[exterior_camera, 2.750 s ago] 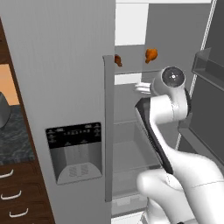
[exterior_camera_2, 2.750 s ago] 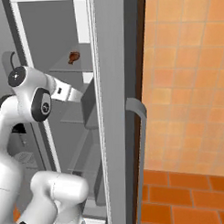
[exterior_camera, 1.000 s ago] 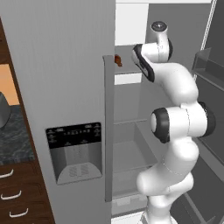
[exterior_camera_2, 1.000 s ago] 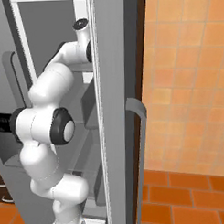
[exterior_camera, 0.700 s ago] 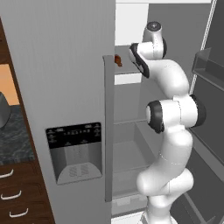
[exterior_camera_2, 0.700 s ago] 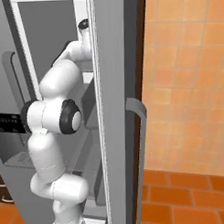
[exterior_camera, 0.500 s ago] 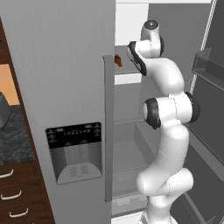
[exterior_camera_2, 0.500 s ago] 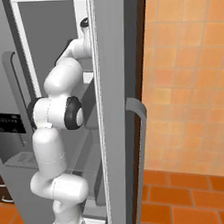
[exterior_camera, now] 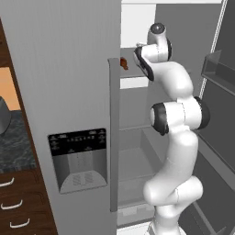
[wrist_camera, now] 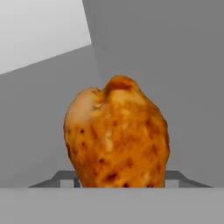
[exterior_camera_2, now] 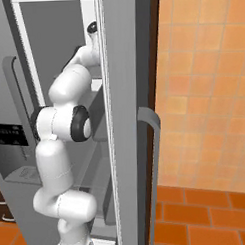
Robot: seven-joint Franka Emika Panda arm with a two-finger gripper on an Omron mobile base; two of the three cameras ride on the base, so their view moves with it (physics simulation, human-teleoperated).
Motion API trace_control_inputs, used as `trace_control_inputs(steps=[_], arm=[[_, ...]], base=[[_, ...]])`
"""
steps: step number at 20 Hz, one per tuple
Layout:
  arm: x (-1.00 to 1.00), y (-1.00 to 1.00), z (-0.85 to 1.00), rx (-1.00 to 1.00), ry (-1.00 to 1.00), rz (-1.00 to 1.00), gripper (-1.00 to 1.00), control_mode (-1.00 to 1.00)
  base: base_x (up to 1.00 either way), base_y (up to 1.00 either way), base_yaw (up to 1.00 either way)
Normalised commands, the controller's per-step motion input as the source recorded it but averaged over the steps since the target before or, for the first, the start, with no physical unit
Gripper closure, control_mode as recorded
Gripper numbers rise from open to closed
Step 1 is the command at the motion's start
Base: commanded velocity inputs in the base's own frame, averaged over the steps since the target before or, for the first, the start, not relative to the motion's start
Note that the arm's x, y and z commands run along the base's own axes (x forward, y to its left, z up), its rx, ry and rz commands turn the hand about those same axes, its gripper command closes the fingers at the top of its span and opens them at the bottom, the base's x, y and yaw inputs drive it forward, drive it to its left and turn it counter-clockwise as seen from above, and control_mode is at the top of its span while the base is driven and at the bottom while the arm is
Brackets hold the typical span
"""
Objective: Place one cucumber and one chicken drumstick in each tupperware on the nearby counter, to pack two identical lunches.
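Note:
A glossy orange-brown chicken drumstick [wrist_camera: 117, 138] stands very close in front of the hand camera, on a grey fridge shelf. My gripper [wrist_camera: 118, 178] is open, with one grey fingertip low on each side of this drumstick. In the left base view the gripper [exterior_camera: 139, 62] is up at the fridge's upper shelf, and it covers that drumstick. A second chicken drumstick [exterior_camera: 124, 63] lies on the same shelf, just left of the hand by the door edge. The cucumber and the tupperware are out of view.
The fridge's left door [exterior_camera: 69, 105] with its dispenser panel [exterior_camera: 79, 158] stands close beside the arm. The open right door [exterior_camera_2: 127, 119] and its handle [exterior_camera_2: 152, 158] flank the arm on the other side. A dark counter [exterior_camera: 13, 142] lies far left.
The arm has swung up from mid-fridge height to the upper shelf. Over the last half second the hand edged a little further left and in toward the drumstick.

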Motion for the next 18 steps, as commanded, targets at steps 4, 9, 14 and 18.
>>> trace_control_inputs(steps=[4,9,14,18], arm=[[-0.84,0.06,-0.43,-0.03,-0.51,0.00,1.00,-1.00],[-1.00,0.16,0.13,0.00,-0.05,0.00,1.00,-1.00],[-1.00,0.31,0.63,0.00,0.18,0.00,1.00,-1.00],[-1.00,0.64,0.67,0.00,0.40,0.00,1.00,-1.00]], base=[[0.00,0.00,0.00],[0.00,0.00,0.00],[0.00,0.00,0.00],[0.00,0.00,0.00]])
